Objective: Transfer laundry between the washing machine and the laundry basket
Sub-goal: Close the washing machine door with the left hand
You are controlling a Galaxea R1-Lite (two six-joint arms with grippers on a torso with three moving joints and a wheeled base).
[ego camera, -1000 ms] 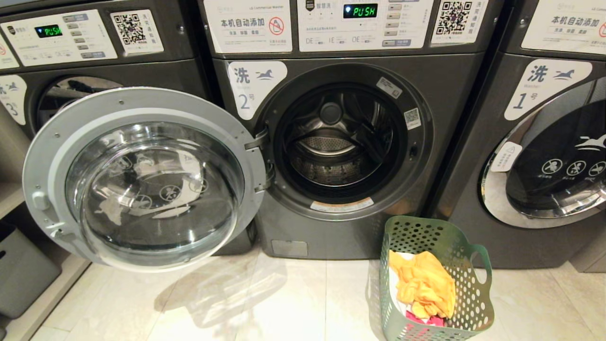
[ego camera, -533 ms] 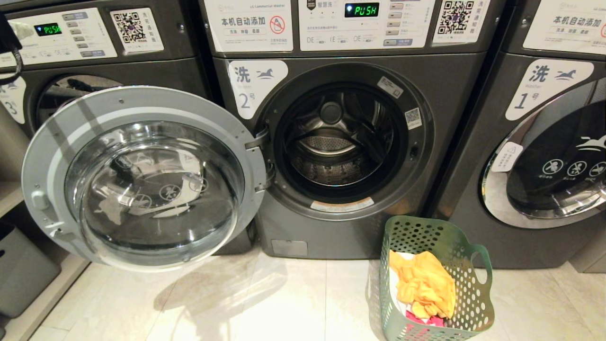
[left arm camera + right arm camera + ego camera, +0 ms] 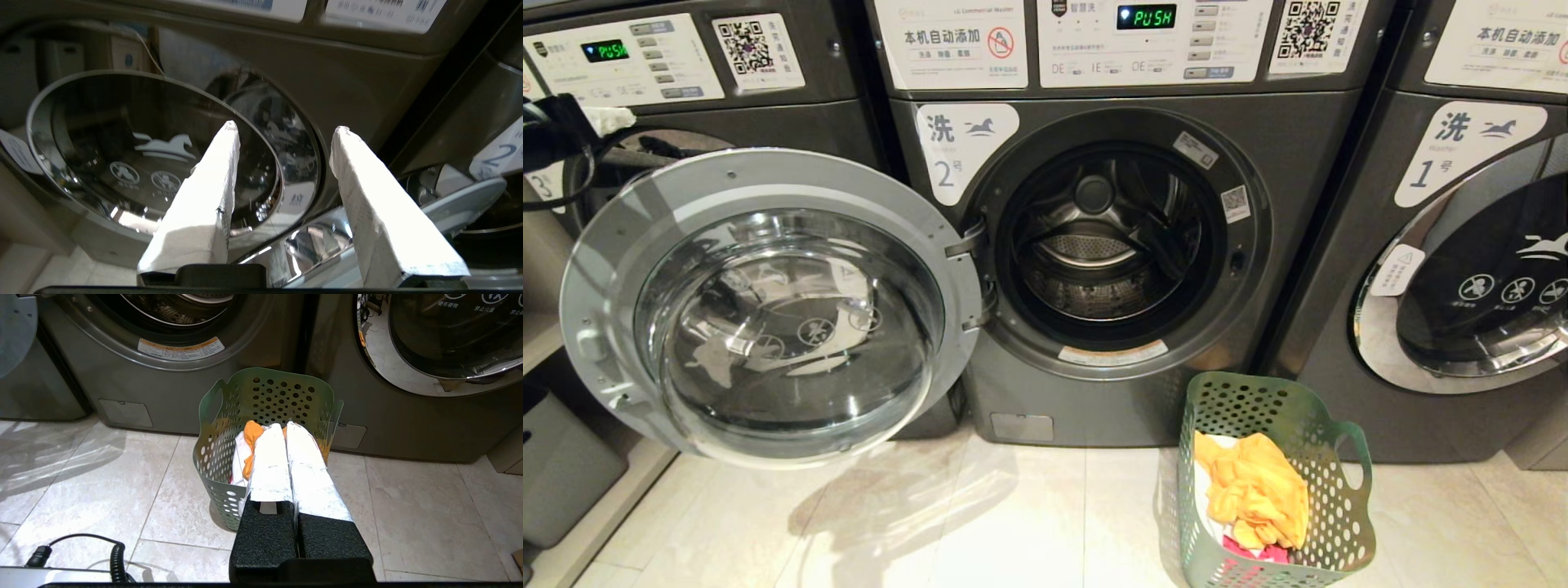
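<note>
We face a row of dark grey front-loaders standing on a pale tiled floor (image 3: 1029, 523). In the head view the washing machine (image 3: 1111, 245) labelled 2 sits in the middle, its green PUSH display (image 3: 1147, 16) lit and its round door (image 3: 768, 302) swung wide to the left, so the steel drum (image 3: 1094, 253) shows bare. The laundry basket (image 3: 1327, 490) stands on the tiles just before the machine's lower right corner, holding the laundry (image 3: 1258, 490): an orange-yellow garment on top, a strip of red-pink and some white beneath. The machine labelled 1 (image 3: 1462, 269) is on the right with its door shut, the machine labelled 3 (image 3: 686, 73) on the left. At the far left edge the left gripper (image 3: 600, 121) reaches in at the height of the open door's top rim.

In the left wrist view the left gripper (image 3: 282, 128) has its white-wrapped fingers (image 3: 204, 196) parted with nothing between them, pointing at the shut door of machine 3.

In the right wrist view the right gripper (image 3: 286, 426) is clenched, empty, hanging above the floor near the basket (image 3: 216, 457).
</note>
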